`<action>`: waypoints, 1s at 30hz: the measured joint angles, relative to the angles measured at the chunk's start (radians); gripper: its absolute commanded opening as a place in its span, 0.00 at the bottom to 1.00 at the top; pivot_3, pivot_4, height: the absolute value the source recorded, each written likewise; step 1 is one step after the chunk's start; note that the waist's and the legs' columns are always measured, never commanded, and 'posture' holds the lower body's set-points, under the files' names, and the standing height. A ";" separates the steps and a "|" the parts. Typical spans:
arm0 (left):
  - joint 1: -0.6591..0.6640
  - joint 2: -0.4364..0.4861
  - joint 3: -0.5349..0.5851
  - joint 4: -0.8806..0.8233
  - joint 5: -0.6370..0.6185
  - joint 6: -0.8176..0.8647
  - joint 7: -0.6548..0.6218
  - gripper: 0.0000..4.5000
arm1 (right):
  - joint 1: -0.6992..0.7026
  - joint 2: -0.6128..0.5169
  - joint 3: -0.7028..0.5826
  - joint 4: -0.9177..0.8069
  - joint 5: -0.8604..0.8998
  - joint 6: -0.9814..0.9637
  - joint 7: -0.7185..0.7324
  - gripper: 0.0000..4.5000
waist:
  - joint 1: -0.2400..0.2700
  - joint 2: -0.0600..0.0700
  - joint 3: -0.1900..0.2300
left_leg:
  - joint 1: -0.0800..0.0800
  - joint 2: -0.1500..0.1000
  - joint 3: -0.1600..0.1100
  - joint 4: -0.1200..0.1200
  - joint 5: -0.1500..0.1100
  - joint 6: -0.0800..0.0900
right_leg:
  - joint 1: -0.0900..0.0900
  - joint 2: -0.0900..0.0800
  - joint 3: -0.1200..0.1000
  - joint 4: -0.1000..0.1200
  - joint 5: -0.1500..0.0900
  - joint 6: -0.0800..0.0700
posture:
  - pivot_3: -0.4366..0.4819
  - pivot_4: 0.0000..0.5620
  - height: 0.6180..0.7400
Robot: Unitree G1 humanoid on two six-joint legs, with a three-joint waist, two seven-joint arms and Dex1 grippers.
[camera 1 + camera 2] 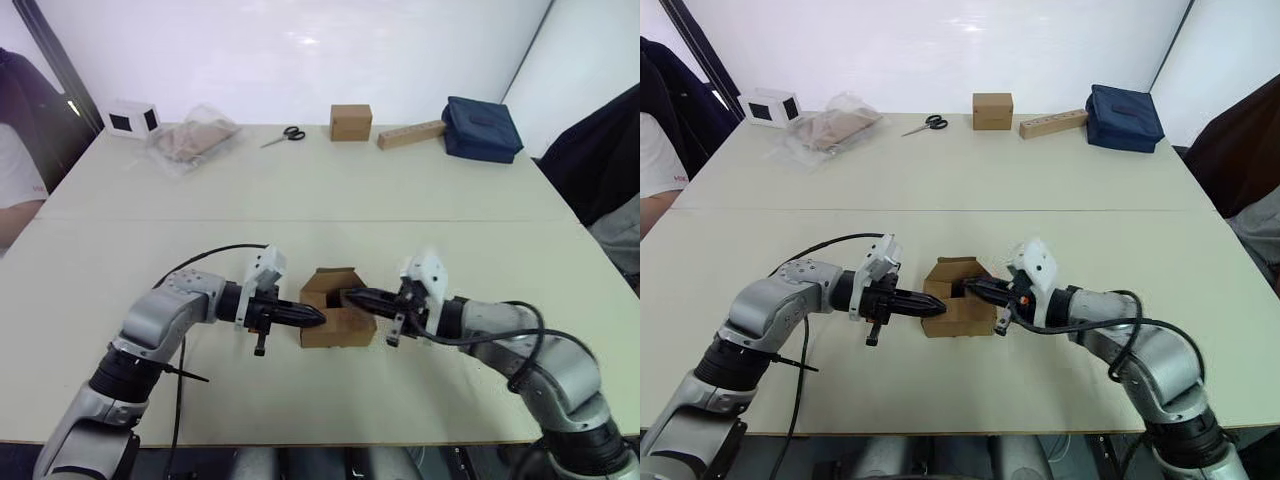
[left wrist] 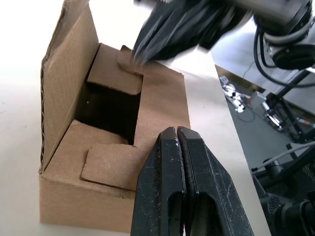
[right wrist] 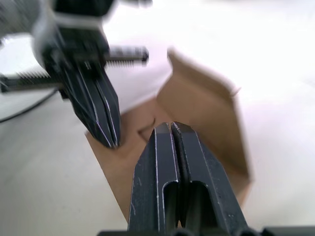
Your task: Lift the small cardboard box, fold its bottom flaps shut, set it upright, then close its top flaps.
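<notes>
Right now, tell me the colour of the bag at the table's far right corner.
Dark navy blue. The bag shows best in the right eye view.

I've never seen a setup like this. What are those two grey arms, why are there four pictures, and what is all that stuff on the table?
It is a humanoid robot's two arms, seen from its own head. The two wide pictures come from twin cameras in the head, so they show one scene. The two close-ups come from cameras on the wrists, each looking along that arm's two black fingers.

The left gripper and the right gripper each have their fingers pressed shut, holding nothing. They poke from either side at the small cardboard box, which sits on the table. Its top flaps are partly folded in, one still standing up.

Along the far edge lie a white box, a plastic bag, scissors, a flapless brown cube, a tan block and a blue bag.
</notes>
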 measured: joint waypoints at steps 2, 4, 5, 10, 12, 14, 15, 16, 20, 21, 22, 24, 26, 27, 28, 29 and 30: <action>0.000 0.000 -0.001 0.000 0.000 -0.003 0.002 0.01 | -0.016 -0.002 -0.061 -0.003 0.060 0.021 0.001 0.00 | 0.000 0.000 0.000 | 0.000 0.000 0.000 0.000 0.000 0.000 | 0.000 0.000 0.000 0.000 0.000 0.000 | 0.48 0.27 1.00; 0.001 0.001 -0.001 0.000 0.000 -0.005 0.003 0.01 | -0.040 -0.009 -0.107 0.006 0.101 0.036 0.002 0.00 | 0.000 0.000 0.000 | 0.000 0.000 0.000 0.000 0.000 0.000 | 0.000 0.000 0.000 0.000 0.000 0.000 | 0.48 0.27 1.00; 0.000 0.000 -0.002 0.000 0.000 -0.006 0.004 0.01 | -0.063 -0.009 -0.124 0.031 0.110 0.036 0.003 0.00 | -0.002 0.000 0.000 | 0.001 0.000 0.000 0.000 0.000 0.000 | 0.000 0.000 0.000 0.000 0.000 0.000 | 0.48 0.27 1.00; 0.002 0.004 -0.001 -0.001 -0.001 -0.007 0.006 0.01 | -0.169 0.013 -0.086 0.238 0.060 0.001 0.026 0.00 | -0.004 0.000 0.000 | 0.002 0.000 0.000 0.000 0.000 0.000 | 0.001 0.001 0.000 0.001 0.000 0.000 | 0.48 0.27 1.00; 0.004 0.004 -0.002 -0.002 -0.001 -0.007 0.007 0.01 | -0.226 0.040 -0.045 0.335 0.020 -0.028 0.046 0.00 | -0.006 0.000 0.000 | 0.002 0.000 0.001 0.000 0.000 0.000 | 0.001 0.001 0.000 0.001 0.000 0.000 | 0.48 0.27 1.00; 0.006 0.001 -0.002 -0.006 -0.002 -0.007 0.013 0.01 | -0.289 0.076 0.010 0.445 -0.027 -0.065 0.073 0.00 | -0.004 0.000 0.000 | 0.002 0.000 0.000 0.000 0.000 0.000 | 0.000 0.001 0.000 0.001 0.000 0.000 | 0.48 0.27 1.00; 0.009 0.000 -0.002 -0.008 -0.004 -0.007 0.016 0.01 | -0.308 0.087 0.030 0.482 -0.044 -0.079 0.086 0.00 | -0.002 0.000 0.000 | 0.001 0.000 0.000 -0.001 0.000 0.000 | 0.000 0.001 0.000 0.001 0.001 0.001 | 0.48 0.27 1.00; 0.010 0.000 -0.002 -0.009 -0.005 -0.007 0.017 0.01 | -0.322 0.095 0.042 0.504 -0.056 -0.085 0.095 0.00 | 0.000 0.001 0.000 | 0.001 0.000 0.000 -0.001 0.000 0.000 | 0.000 0.001 0.000 0.001 0.002 0.002 | 0.48 0.27 1.00; 0.011 -0.002 -0.002 -0.012 -0.010 -0.007 0.023 0.01 | -0.355 0.121 0.089 0.560 -0.097 -0.104 0.135 0.00 | -0.001 0.001 0.000 | 0.000 0.000 0.001 -0.001 0.000 0.000 | 0.000 -0.001 0.000 0.000 0.002 0.003 | 0.48 0.27 1.00; 0.011 -0.003 -0.003 -0.012 -0.010 -0.008 0.024 0.01 | -0.355 0.124 0.110 0.559 -0.103 -0.103 0.147 0.00 | -0.002 0.001 0.000 | 0.000 0.000 0.001 -0.001 0.000 0.000 | 0.000 -0.001 0.000 0.000 0.002 0.003 | 0.48 0.27 1.00; 0.011 -0.004 -0.003 -0.012 -0.010 -0.008 0.025 0.01 | -0.352 0.129 0.129 0.555 -0.109 -0.099 0.157 0.00 | -0.002 0.001 0.000 | 0.000 0.000 0.001 -0.001 0.000 0.000 | -0.001 -0.001 0.000 0.000 0.002 0.003 | 0.48 0.27 1.00; 0.011 -0.005 -0.003 -0.011 -0.010 -0.007 0.028 0.01 | -0.329 0.129 0.158 0.520 -0.109 -0.084 0.170 0.00 | 0.000 0.001 0.000 | 0.000 0.000 0.000 -0.001 0.000 0.000 | -0.001 0.000 0.000 0.000 0.002 0.003 | 0.48 0.27 1.00; 0.012 -0.013 -0.003 -0.008 -0.010 -0.008 0.031 0.01 | -0.255 0.108 0.190 0.417 -0.109 -0.068 0.185 0.00 | 0.003 0.001 0.000 | 0.000 0.000 -0.001 -0.001 0.000 0.000 | 0.000 0.000 -0.001 0.000 0.002 0.003 | 0.48 0.27 1.00; 0.012 -0.015 -0.003 -0.007 -0.009 -0.008 0.032 0.01 | -0.227 0.106 0.204 0.389 -0.109 -0.062 0.189 0.00 | 0.001 0.001 0.000 | 0.000 0.000 0.000 -0.001 0.000 0.000 | 0.000 -0.001 -0.001 0.000 0.002 0.003 | 0.48 0.27 1.00; 0.012 -0.015 -0.002 -0.002 -0.009 -0.008 0.033 0.01 | -0.206 0.106 0.208 0.363 -0.109 -0.062 0.188 0.00 | 0.000 0.001 0.000 | 0.000 0.000 0.000 -0.001 0.000 0.000 | 0.000 -0.001 0.000 0.000 0.002 0.003 | 0.48 0.27 1.00; 0.011 -0.016 -0.002 0.000 -0.008 -0.008 0.035 0.01 | -0.202 0.103 0.209 0.352 -0.110 -0.059 0.188 0.00 | -0.003 0.001 0.000 | 0.001 0.000 0.001 0.000 0.000 0.000 | 0.001 -0.001 0.000 0.000 0.002 0.002 | 0.48 0.27 1.00; 0.010 -0.018 -0.003 0.001 -0.008 -0.008 0.037 0.01 | -0.197 0.102 0.208 0.343 -0.110 -0.056 0.185 0.00 | -0.003 0.001 0.000 | 0.002 0.000 0.001 0.000 0.000 0.000 | 0.001 -0.001 0.000 0.000 0.001 0.001 | 0.48 0.27 1.00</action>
